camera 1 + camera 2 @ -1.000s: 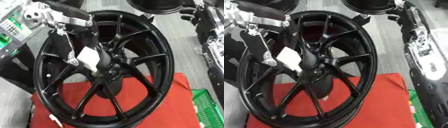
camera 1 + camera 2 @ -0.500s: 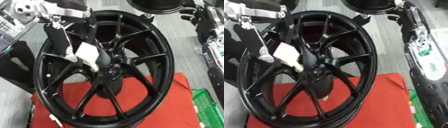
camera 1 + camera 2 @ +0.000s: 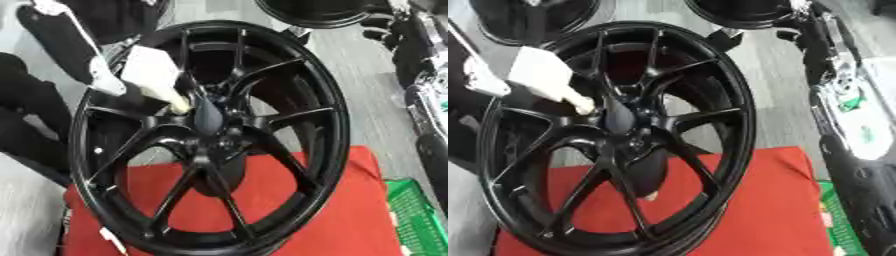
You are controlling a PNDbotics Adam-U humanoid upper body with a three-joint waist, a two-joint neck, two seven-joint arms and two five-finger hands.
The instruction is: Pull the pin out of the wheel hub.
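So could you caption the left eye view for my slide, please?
Left hand lifting away from the centre of a black wheel hub on red cloth.

Grey floor (image 3: pixel 372 95) beyond the red mat (image 3: pixel 324 220), which covers the near ground. Green basket (image 3: pixel 418 220) at near right, beside the mat's edge. 2 dark round rims lie far off: 1 at far left (image 3: pixel 531 15), another at far centre (image 3: pixel 741 11). Light even, no hard shadows.
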